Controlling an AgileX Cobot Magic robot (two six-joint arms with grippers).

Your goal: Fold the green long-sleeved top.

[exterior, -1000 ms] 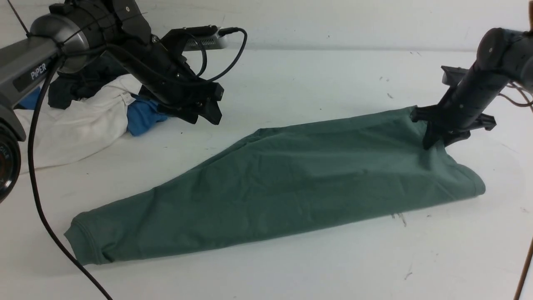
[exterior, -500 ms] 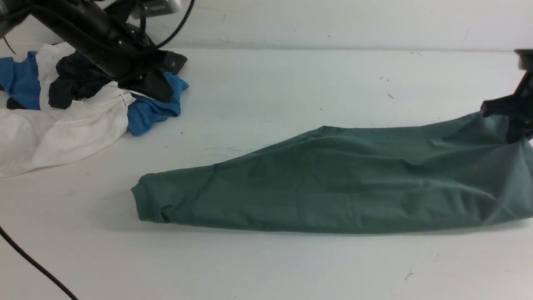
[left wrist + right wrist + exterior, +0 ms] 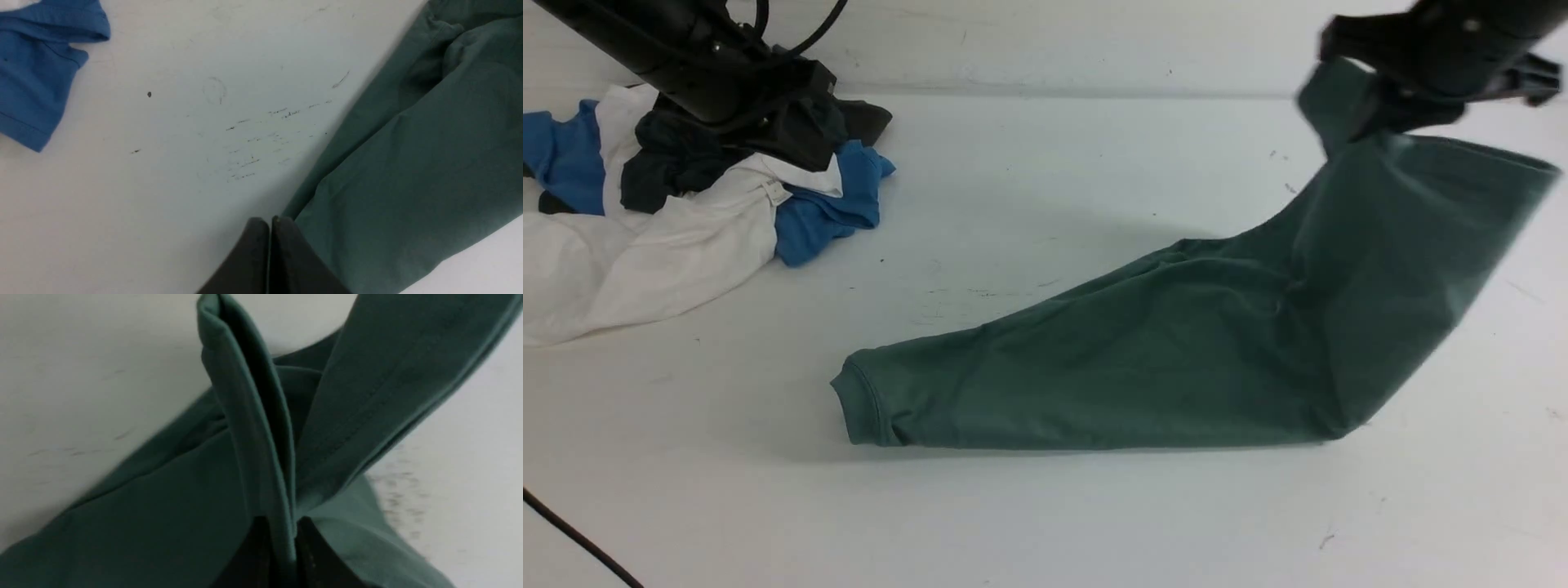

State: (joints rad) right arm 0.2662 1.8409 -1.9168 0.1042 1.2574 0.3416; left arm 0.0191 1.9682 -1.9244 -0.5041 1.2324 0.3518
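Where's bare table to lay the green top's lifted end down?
Bare table: the near strip in front of the green top; the stretch between it and the clothes pile. Crowded: far left, where the pile sits.

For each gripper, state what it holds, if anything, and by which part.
The right gripper pinches the green long-sleeved top by a bunched fold of fabric at its raised end. The left gripper is shut, holding nothing.

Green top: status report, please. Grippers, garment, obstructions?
Right gripper shut on green top, one end lifted, rest on table. Left gripper shut, empty, by garment pile. Nothing blocking.
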